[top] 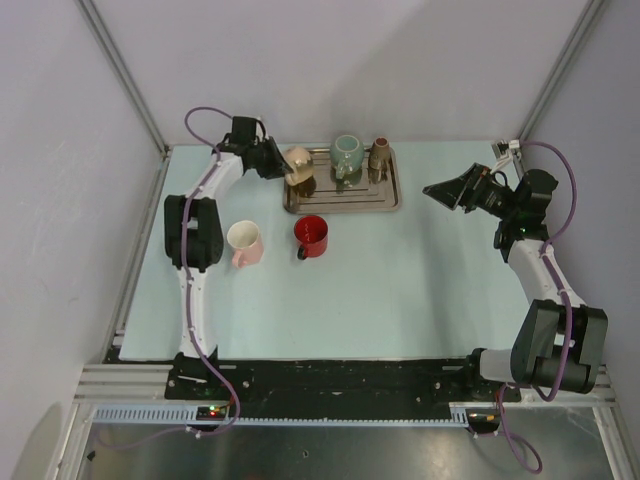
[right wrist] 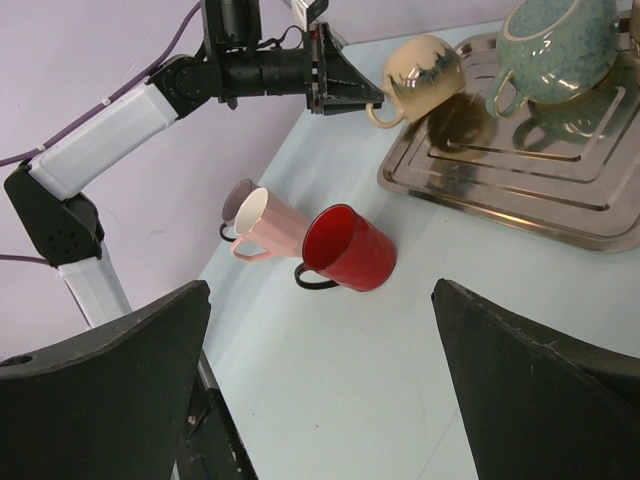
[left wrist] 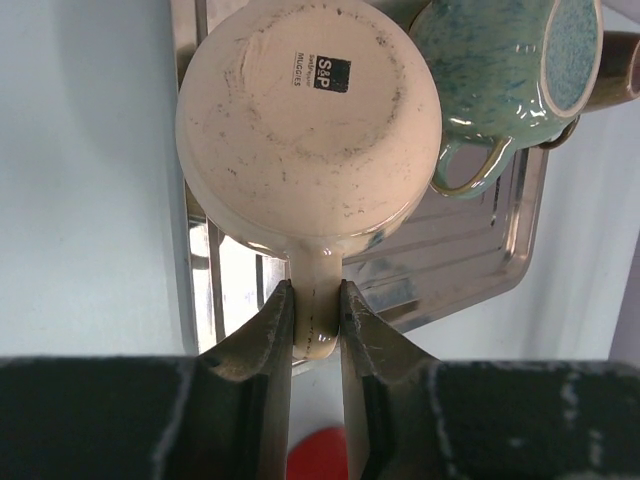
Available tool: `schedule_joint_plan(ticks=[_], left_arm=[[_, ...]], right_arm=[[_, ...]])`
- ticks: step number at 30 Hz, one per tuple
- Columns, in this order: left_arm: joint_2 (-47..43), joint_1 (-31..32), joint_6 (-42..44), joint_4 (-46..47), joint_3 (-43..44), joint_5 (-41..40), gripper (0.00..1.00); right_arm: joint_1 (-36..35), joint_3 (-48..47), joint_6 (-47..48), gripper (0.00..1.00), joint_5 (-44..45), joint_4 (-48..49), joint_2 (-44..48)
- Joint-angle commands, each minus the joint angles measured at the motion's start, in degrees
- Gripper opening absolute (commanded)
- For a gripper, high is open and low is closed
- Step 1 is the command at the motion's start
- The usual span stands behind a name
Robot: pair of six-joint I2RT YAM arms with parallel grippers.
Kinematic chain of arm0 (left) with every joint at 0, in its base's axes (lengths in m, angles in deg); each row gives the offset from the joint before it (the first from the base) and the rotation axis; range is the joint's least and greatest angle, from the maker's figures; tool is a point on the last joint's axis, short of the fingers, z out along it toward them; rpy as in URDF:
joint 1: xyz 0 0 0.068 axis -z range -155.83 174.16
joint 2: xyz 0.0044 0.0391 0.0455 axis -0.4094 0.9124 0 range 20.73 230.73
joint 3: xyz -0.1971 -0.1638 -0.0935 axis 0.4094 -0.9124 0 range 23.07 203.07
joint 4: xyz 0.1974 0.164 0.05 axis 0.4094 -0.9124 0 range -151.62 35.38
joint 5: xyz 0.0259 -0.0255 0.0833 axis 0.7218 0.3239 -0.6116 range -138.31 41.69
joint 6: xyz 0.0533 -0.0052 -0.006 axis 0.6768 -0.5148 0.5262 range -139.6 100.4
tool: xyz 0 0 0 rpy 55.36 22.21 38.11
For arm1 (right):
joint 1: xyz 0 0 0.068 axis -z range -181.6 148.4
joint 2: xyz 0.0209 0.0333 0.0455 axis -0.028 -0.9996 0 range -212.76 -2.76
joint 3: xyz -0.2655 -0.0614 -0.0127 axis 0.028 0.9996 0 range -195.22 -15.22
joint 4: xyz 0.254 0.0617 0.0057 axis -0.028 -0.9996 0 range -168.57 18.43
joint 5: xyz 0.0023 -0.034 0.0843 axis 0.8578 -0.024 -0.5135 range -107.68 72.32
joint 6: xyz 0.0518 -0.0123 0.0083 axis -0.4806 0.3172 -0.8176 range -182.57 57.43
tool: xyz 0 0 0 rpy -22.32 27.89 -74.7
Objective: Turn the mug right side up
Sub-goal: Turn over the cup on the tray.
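Cream-glazed, the mug (top: 298, 163) hangs just above the left end of the steel tray (top: 350, 196), which sits along the far edge of the worktop (top: 400, 290), about in the middle. The left pincer (left wrist: 314, 305) reaches it from the left and is closed nearly shut on the handle (left wrist: 312, 265), one finger on each side. The handle points straight back at the pincer, and the stamped base faces the wrist. Seen from the right arm's side, the mug's axis is tipped, base up and leftward, mouth down toward the tray, so it is not yet upright. I would judge that a roll of that wrist about the handle is what brings the mouth up. Just to the right, a green mug (top: 347, 155) stands on the tray, close beside the cream one without clearly touching it. Well apart, past the tray's right end, the right pincer (top: 438, 197) is spread wide, holding nothing.
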Motion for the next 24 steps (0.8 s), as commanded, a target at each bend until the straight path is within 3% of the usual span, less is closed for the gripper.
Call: schedule_joint_plan(ticks=[1, 24], left_arm=[[-5.7, -1.6, -3.7, 1.9, -0.2, 1.5, 0.00], [-6.7, -3.6, -3.3, 1.9, -7.2, 1.1, 0.00]], right_arm=[[0.3, -0.1, -0.4, 0.99, -0.8, 2.2, -0.6], [0.2, -0.1, -0.4, 0.99, -0.4, 2.2, -1.4]])
